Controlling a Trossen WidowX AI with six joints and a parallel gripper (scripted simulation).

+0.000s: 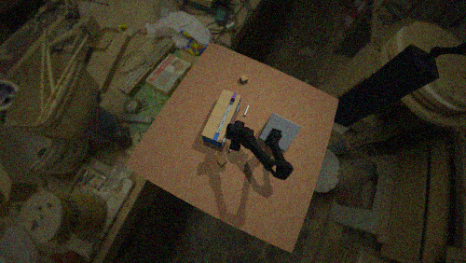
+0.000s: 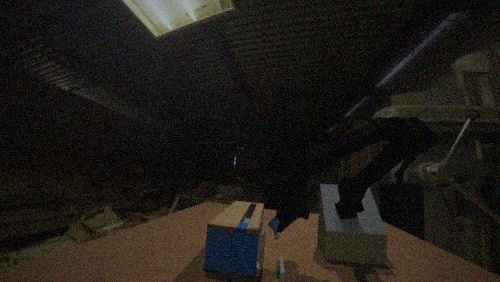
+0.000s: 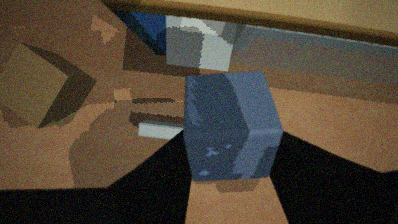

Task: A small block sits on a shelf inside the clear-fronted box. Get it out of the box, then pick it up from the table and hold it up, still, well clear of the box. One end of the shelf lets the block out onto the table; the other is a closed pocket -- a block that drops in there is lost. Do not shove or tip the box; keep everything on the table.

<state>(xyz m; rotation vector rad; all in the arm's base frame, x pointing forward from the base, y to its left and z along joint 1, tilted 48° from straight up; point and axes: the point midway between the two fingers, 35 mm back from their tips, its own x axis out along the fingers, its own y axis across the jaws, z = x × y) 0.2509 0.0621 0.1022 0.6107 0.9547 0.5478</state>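
Observation:
The small blue block (image 3: 232, 127) (image 2: 274, 226) is between the fingers of my gripper (image 3: 226, 135), which is shut on it. In the exterior view the block shows above the table, a little right of the box. The clear-fronted box (image 1: 219, 114) (image 2: 233, 250) (image 3: 320, 15) stands upright, with a wooden top and a blue end. The gripper is close beside its clear front, near the blue end. In the wrist view bare table shows between the block and the box. In the top view the arm hides the block.
A tan wooden block (image 1: 221, 161) (image 3: 32, 85) lies off the box's blue end. Another tan block (image 1: 243, 79) lies beyond the far end. A pale strip (image 2: 281, 267) (image 3: 159, 131) lies near the box, another pale strip (image 1: 246, 110) along its front. The arm stands on a grey-topped pedestal (image 1: 291, 128) (image 2: 355, 245).

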